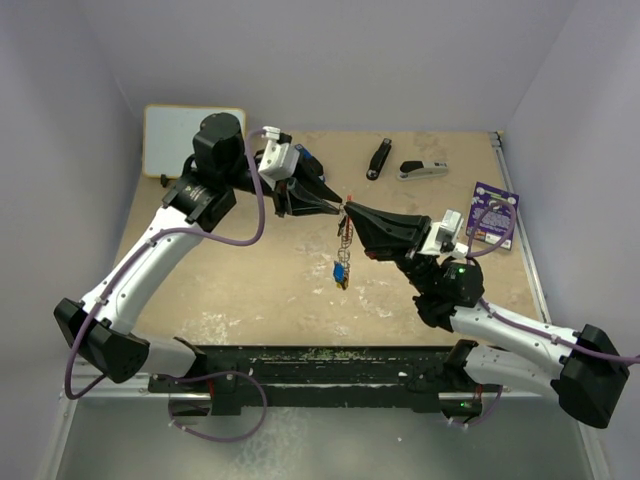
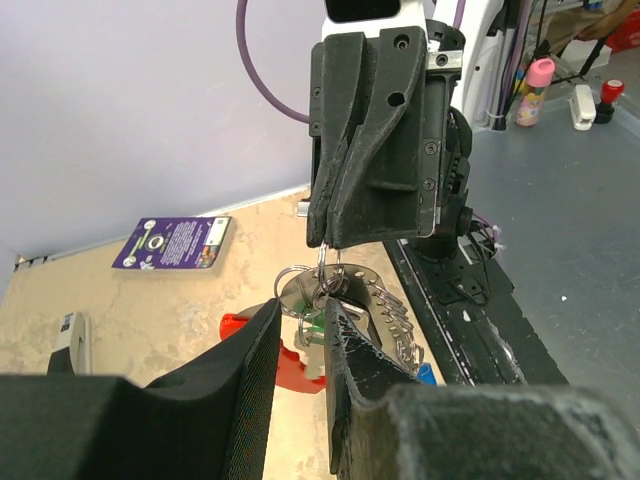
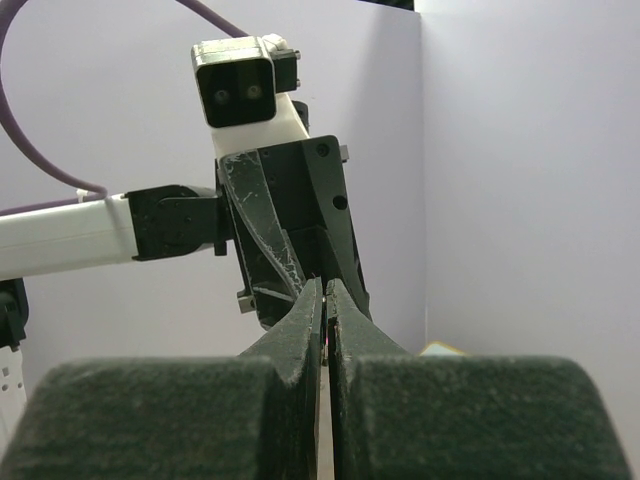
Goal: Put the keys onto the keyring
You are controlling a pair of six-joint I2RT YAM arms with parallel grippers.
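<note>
Both tools meet tip to tip above the middle of the surface (image 1: 250, 285). The right tool (image 1: 352, 209) is fully closed, pinching the wire at the top of the keyring (image 2: 297, 282). The left tool (image 1: 333, 206) has a narrow gap between its jaws, set against the keyring from the other side; whether it grips cannot be told. The chain (image 2: 396, 322), blue fob (image 2: 290, 368) and keys (image 1: 342, 272) dangle below the tips.
</note>
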